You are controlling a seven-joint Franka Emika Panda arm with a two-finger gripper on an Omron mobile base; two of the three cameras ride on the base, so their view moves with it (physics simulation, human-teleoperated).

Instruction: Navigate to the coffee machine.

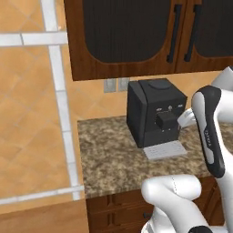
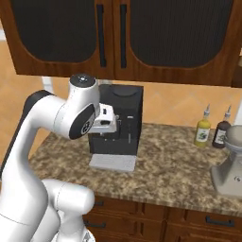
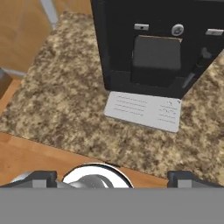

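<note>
End effector: the end effector [image 3: 112,177] hung in front of the coffee machine, above the near edge of the bench; its two dark tips stood wide apart with nothing between them.
Coffee machine: the coffee machine [image 1: 154,111] stood on the bench [image 1: 113,159] against the back wall, under the dark wooden wall cabinets [image 1: 136,32], near the bench's left end.
Machine front: a round top lid, small knobs, a jutting spout block [image 3: 156,59] and a flat light-grey drip tray [image 3: 144,110] lying on the bench just before the machine.
Writing: no brand or label on the machine could be read; the bottle labels were too small to tell.
Around the machine: well to its right stood a yellow bottle [image 2: 203,128] and a dark bottle [image 2: 220,130] side by side by the wall, and nearer the front a grey stand mixer [image 2: 229,168]. A wall outlet [image 1: 116,84] sat behind the machine, to its left.
In the way: the robot's own arm crossed part of the machine's front in both base views.
</note>
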